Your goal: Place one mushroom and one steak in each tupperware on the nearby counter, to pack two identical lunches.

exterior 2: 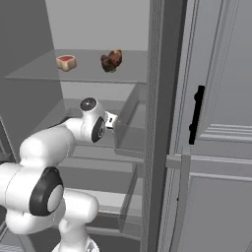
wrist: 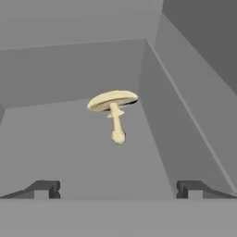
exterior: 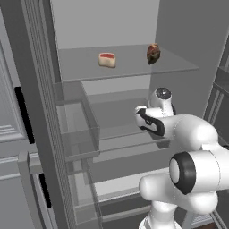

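**Open fridge: gripper wide open before a mushroom on a lower shelf**

The arm [exterior: 188, 134] reaches into an open grey fridge, its hand at the level of a lower shelf [exterior: 120, 132]. In the hand view the gripper [wrist: 118, 190] stands fully open, its two dark fingertips [wrist: 44, 189] set wide apart at the bottom of the view, with nothing between them and nothing held.

A mushroom [wrist: 113, 113] lies ahead of the gripper on the grey shelf floor, roughly centred between the fingertips but farther in, apart from them. It is pale tan, with a flat cap and a slim stem ending in a bulb that points toward the gripper. It lies near the corner where the shelf floor meets the back wall and a side wall.

On the glass upper shelf [exterior: 134, 69], above the hand, lie two items. A steak [exterior: 107, 59], red on top with a pale rind, sits toward the left. A darker, reddish-brown item [exterior: 153, 53] sits to its right, well apart from it; what it is cannot be told. The same pair shows in the right base view, steak [exterior 2: 66, 62] left, dark item [exterior 2: 111, 60] right.

The fridge door [exterior 2: 206, 123] stands open at the right, with a grey handle [exterior 2: 196, 115]. Clear door bins [exterior: 78, 134] hang on the left side.
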